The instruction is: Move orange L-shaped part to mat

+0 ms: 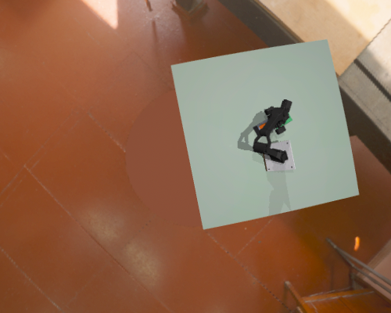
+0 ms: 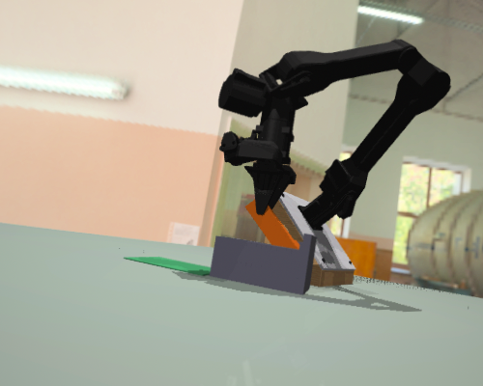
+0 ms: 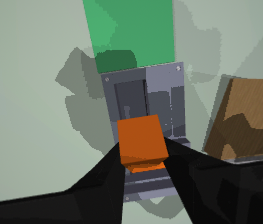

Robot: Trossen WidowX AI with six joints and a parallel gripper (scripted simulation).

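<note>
Lifting is in hand: the claw [image 1: 263, 132] [image 2: 264, 211] [image 3: 140, 143] clamps the tilted orange part [image 1: 262, 125] [image 2: 275, 228] [image 3: 142, 139], which next needs raising clear.

Wrist view: we've got the orange L-shaped part [image 3: 143, 140] clamped between gripper fingertips, lower centre, above grey tray [image 3: 166, 80]. Green mat [image 3: 132, 30] top centre; wood-grained block [image 3: 254, 107] right.
</note>
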